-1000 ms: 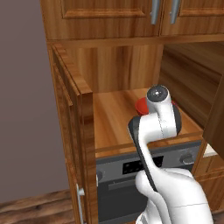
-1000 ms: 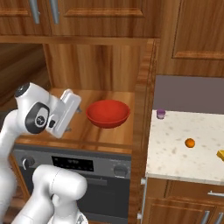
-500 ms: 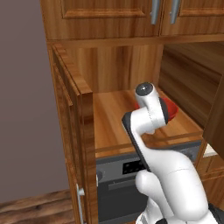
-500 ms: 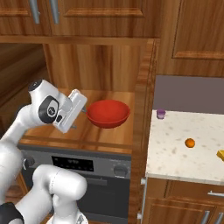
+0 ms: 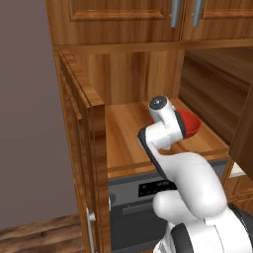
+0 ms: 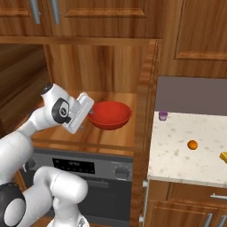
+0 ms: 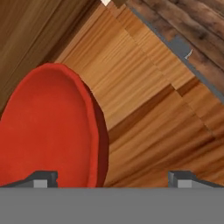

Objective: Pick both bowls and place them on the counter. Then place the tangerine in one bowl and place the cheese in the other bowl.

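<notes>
One red bowl mid-frame before me, one tangerine at right, one cheese wedge at the right edge, one purple cup right of centre, two cabinet handles at the top

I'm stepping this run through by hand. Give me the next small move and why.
Probably ease the open gripper forward until the red bowl's near rim sits between the fingertips, then close. In the hand view the rim already lies between them, and the bowl rests on the wooden shelf, not held.
</notes>
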Robot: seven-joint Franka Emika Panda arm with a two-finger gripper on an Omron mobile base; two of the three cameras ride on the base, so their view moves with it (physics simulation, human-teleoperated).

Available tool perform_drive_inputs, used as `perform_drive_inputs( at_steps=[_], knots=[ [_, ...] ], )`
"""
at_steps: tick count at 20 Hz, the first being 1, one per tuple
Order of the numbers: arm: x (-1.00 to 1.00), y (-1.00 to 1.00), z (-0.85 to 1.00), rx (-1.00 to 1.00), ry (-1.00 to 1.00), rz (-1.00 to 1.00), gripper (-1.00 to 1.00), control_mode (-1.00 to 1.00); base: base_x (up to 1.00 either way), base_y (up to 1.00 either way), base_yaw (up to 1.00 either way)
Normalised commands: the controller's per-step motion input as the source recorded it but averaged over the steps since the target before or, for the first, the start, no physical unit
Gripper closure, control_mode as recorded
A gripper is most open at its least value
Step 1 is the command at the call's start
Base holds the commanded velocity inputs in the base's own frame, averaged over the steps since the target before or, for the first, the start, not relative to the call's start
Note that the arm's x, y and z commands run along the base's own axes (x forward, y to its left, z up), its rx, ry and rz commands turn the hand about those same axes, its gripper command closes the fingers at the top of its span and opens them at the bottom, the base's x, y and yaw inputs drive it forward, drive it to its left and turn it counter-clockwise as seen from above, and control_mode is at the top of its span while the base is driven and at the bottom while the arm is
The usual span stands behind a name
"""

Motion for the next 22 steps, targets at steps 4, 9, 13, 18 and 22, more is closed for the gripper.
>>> perform_drive_inputs(
  at_steps=[4,9,13,18,22],
  knots=[
    [0.26,-0.14,-0.02,0.01,0.01,0.00,-1.00,-1.00,0.00,0.00,0.00],
    [0.27,-0.07,-0.18,0.02,0.01,0.00,-1.00,-1.00,0.00,0.00,0.00],
    [0.29,0.00,-0.17,0.03,0.00,0.00,-1.00,-1.00,0.00,0.00,0.00],
    [0.10,-0.05,-0.23,0.01,0.00,0.00,-1.00,-1.00,0.00,0.00,0.00],
    [0.02,-0.02,-0.30,0.01,0.00,0.00,1.00,-1.00,0.00,0.00,0.00]
  ],
)
